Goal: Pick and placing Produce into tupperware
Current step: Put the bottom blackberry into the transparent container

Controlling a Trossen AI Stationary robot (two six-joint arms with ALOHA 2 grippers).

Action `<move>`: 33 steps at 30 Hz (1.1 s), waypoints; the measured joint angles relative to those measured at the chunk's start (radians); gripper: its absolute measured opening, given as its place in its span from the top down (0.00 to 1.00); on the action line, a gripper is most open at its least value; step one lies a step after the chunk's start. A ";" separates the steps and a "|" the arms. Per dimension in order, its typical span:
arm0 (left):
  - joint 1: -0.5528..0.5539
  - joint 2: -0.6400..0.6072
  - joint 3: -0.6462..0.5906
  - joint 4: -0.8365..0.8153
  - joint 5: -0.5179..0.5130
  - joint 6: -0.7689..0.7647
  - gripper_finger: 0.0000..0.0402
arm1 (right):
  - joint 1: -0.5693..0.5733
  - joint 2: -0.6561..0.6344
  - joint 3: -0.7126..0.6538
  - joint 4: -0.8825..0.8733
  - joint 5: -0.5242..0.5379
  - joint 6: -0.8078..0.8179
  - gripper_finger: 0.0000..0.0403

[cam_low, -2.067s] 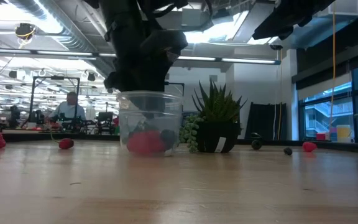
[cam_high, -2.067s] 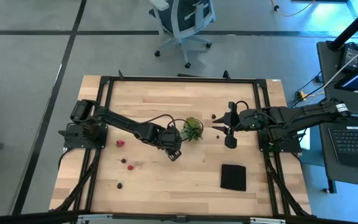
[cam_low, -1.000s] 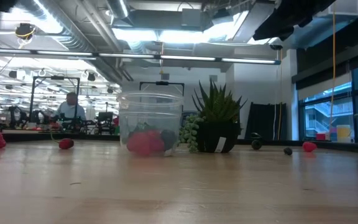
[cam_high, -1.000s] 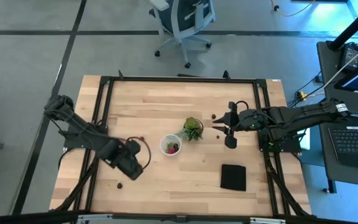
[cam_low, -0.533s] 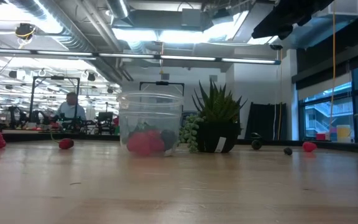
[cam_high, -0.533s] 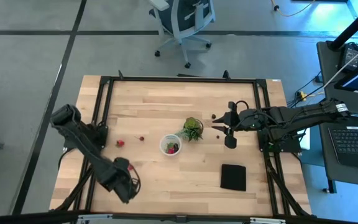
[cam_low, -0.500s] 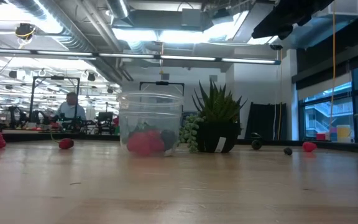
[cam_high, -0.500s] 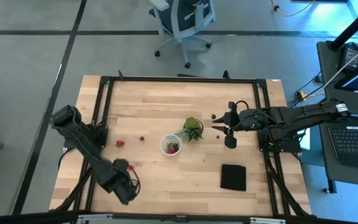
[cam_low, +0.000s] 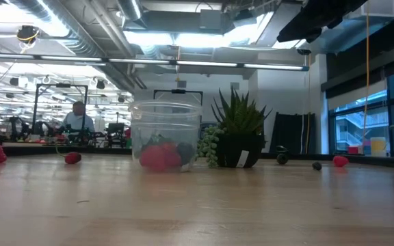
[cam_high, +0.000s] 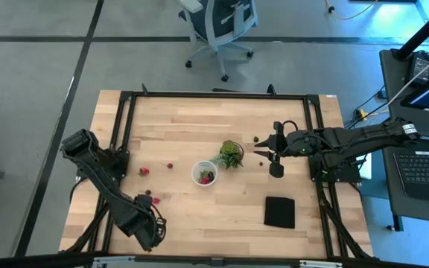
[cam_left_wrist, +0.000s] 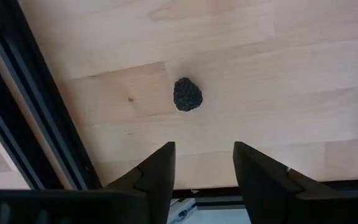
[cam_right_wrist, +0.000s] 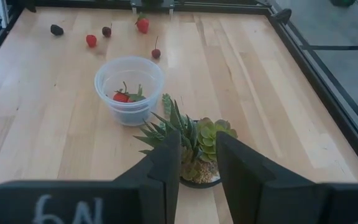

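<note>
Wooden desk sits in the lower middle of my overhead frame. My left tool hovers at lower left with fingers parted and empty over a dark berry. The tupperware sits center, holding red produce. My right tool waits narrowly parted, empty, near the plant.

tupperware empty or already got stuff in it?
Not empty. The tupperware stands upright, lid off, with a red berry and a dark piece inside.
</note>
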 joint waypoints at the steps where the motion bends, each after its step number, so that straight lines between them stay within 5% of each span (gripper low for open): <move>1: 0.000 0.000 0.000 0.000 -0.001 -0.002 0.58 | 0.000 0.000 0.000 0.000 0.000 0.000 0.74; 8: -0.005 0.000 0.000 0.021 -0.097 0.047 0.44 | 0.000 0.000 0.000 -0.001 0.000 0.002 0.74; 18: -0.005 0.000 -0.007 0.018 -0.095 0.022 0.43 | 0.000 0.000 0.000 -0.001 0.000 0.002 0.74; 33: 0.016 0.000 -0.176 0.190 -0.021 0.006 0.43 | 0.000 0.000 0.000 -0.002 0.000 0.006 0.74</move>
